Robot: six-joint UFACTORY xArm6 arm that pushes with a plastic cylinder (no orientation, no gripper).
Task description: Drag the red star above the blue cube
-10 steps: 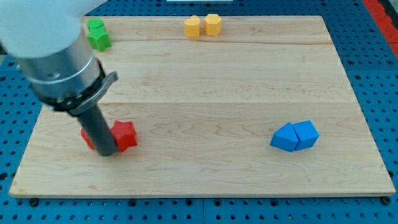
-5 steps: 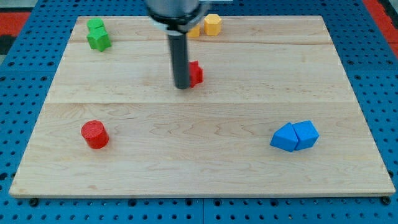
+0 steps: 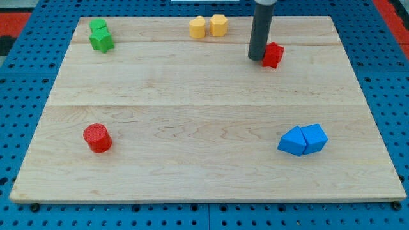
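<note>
The red star lies on the wooden board near the view's top right. My tip touches the star's left side. Two blue blocks sit together at the view's lower right: a blue triangular block on the left and the blue cube touching its right side. The star is well above them and a little to their left.
A red cylinder stands at the lower left. Two green blocks sit at the top left corner. Two yellow blocks sit at the top edge, left of the rod.
My tip and the red star have moved from the lower left, across the upper middle, to the upper right. The red cylinder stayed behind. Other blocks have not moved.
</note>
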